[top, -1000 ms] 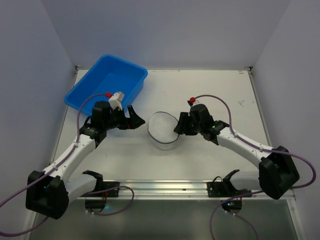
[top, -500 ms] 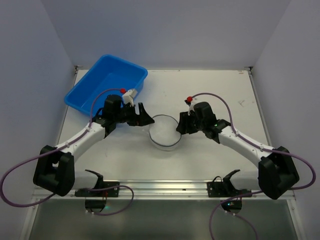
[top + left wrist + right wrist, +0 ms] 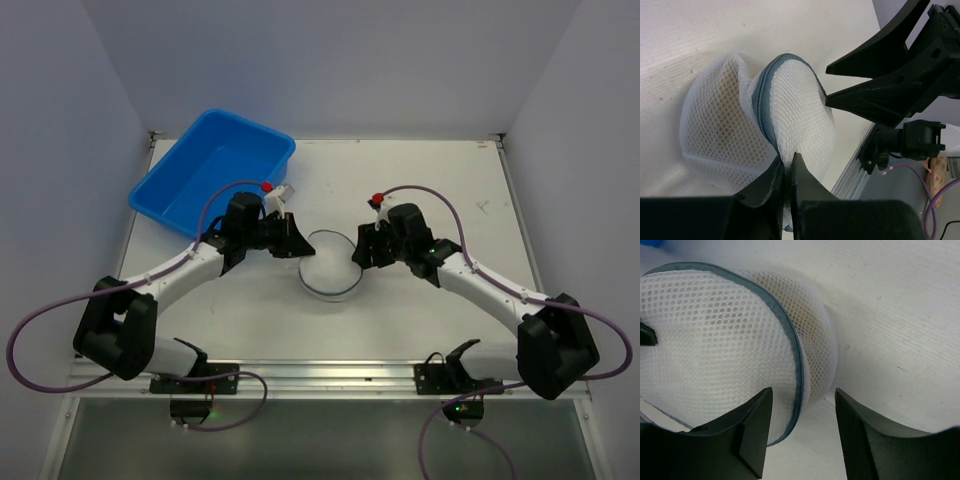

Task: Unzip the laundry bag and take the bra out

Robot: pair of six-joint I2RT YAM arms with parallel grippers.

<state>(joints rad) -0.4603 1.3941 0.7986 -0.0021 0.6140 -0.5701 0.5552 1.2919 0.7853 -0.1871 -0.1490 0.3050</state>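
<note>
between my left gripper (image 3: pixel 787 160) tips: a fold of mesh right by the zipper band (image 3: pixel 761 107), jaws clenched on it, almost no gap. can't tell if the pull tab is in there. my right gripper (image 3: pixel 801 392) is spread open, fingers either side of the band at the opposite rim, not gripping. the laundry bag (image 3: pixel 795 105) sits btwn the two grippers on the table (image 3: pixel 900 315). to unzip well: right shd close on the rim & hold firm, left drags along the band's curve, not straight out, else the bag slides. bag's a squat drum, wider than deep; round zippered face tilts up twd the right gripper. faint tan inside, prob the bra (image 3: pixel 720 95).
</note>
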